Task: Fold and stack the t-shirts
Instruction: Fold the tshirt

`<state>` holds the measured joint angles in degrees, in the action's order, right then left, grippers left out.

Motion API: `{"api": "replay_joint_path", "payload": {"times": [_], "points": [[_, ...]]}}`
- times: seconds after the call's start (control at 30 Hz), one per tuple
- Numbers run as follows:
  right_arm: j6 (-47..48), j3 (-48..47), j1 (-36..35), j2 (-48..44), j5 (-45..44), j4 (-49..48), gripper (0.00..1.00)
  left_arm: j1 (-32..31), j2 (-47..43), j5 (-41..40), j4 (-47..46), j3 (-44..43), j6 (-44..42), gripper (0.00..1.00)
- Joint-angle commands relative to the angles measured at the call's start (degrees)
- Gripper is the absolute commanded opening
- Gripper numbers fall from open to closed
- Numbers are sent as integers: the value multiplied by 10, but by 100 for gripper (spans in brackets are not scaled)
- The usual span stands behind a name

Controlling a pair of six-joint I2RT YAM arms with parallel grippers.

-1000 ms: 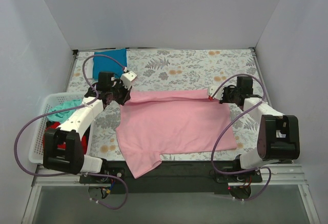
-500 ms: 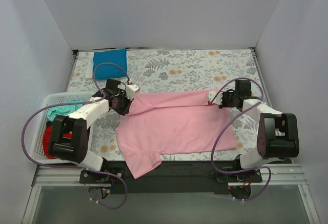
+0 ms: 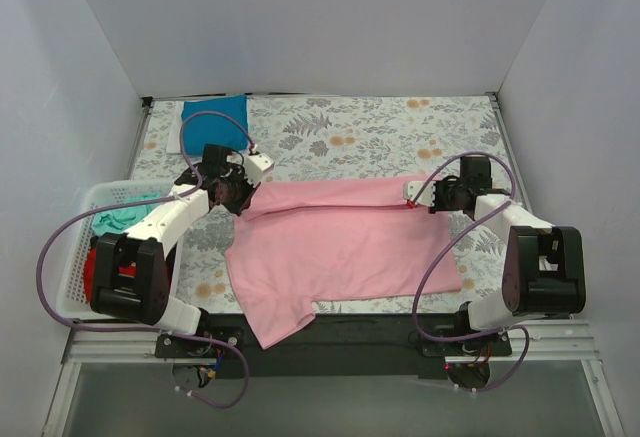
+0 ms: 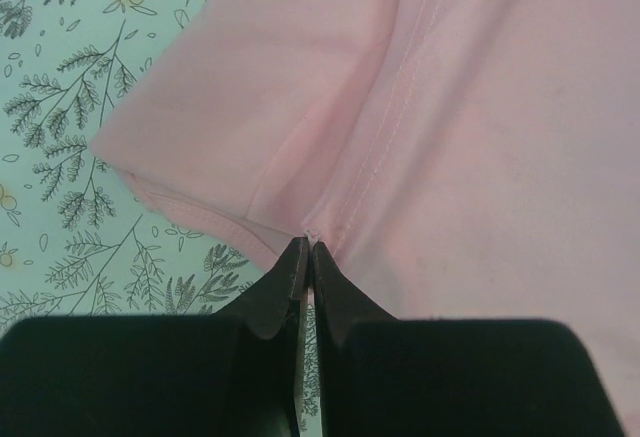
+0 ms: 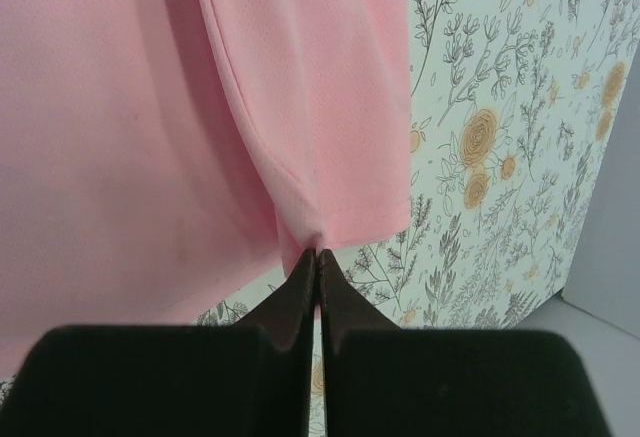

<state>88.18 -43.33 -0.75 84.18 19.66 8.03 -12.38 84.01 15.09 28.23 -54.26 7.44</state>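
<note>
White walls point(image 3: 320, 17); floral, perhaps cloth-covered table point(image 3: 380, 127); t-shirt point(image 3: 340, 242).

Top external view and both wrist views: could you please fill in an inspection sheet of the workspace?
Surface: floral-print tablecloth, flat.
Job's things: pink t-shirt spread at centre, its far edge lifted; blue folded garment at the far left corner; white plastic basket at the left, holding teal cloth and red cloth.
Clutter: nothing seen.
Grippers: left gripper and right gripper each pinch a far corner of the pink t-shirt.
Cables: purple cables loop from both arms; the left loop passes over the basket.
Surroundings: plain white walls on three sides.
</note>
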Motion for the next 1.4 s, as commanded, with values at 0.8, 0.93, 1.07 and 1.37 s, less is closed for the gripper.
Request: {"api": "replay_joint_path", "payload": {"times": [0.8,0.93,1.07,1.37], "points": [[-188,-199,2,88,5,196,44,-30,188,146,78,-191,99,48],[-242,-254,2,143,8,250,36,-40,235,154,76,-221,115,46],[-260,-277,2,169,-8,268,36,-54,252,165,78,-223,112,42],[-276,-290,2,188,-13,278,36,-125,233,187,121,-212,82,31]]}}
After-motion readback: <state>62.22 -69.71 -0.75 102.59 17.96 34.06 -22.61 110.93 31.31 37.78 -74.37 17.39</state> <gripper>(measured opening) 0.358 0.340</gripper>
